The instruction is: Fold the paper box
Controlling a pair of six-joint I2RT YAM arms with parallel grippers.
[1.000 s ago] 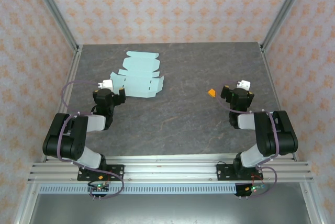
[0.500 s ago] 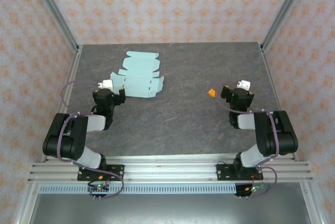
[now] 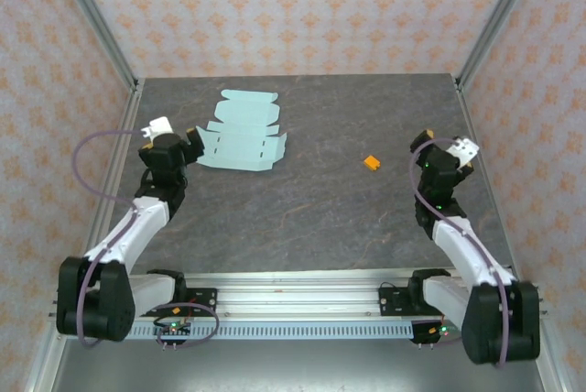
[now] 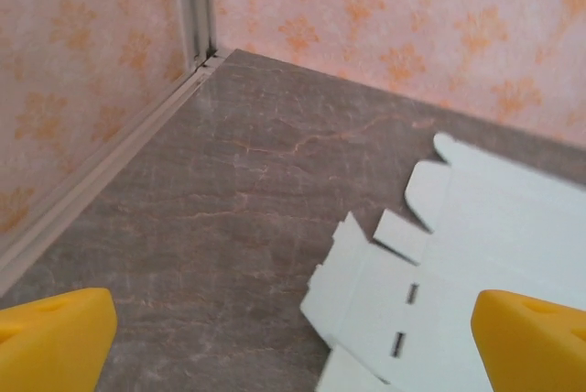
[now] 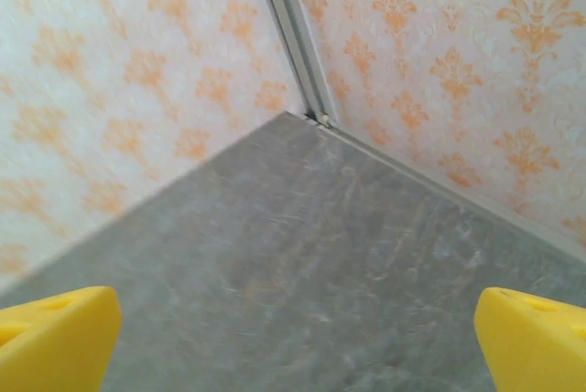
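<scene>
— While both arms stretch out over the dark grey stone-patterned table, where does the pale mint-blue flat die-cut paper box lie?

— Flat and unfolded on the far left part of the table, seen from above. The left gripper hangs just beside its left edge, apart from it as far as I can tell.

— And the left wrist camera?

— It gives the detail! The card sheet spreads across the lower right, with cut flaps, a rounded tab and two small slots that are mere specks from above. The left gripper has its yellow fingertips spread wide at the bottom corners, nothing between them.

— Over to the right side.

— From above, the right gripper sits near the right edge, well apart from the card. A tiny orange piece lies on the table between the two grippers, nearer the right one.

— Its wrist view?

— Bare grey table running to a corner where a metal post meets orange-patterned wallpaper. The right gripper is spread wide too, empty.
</scene>
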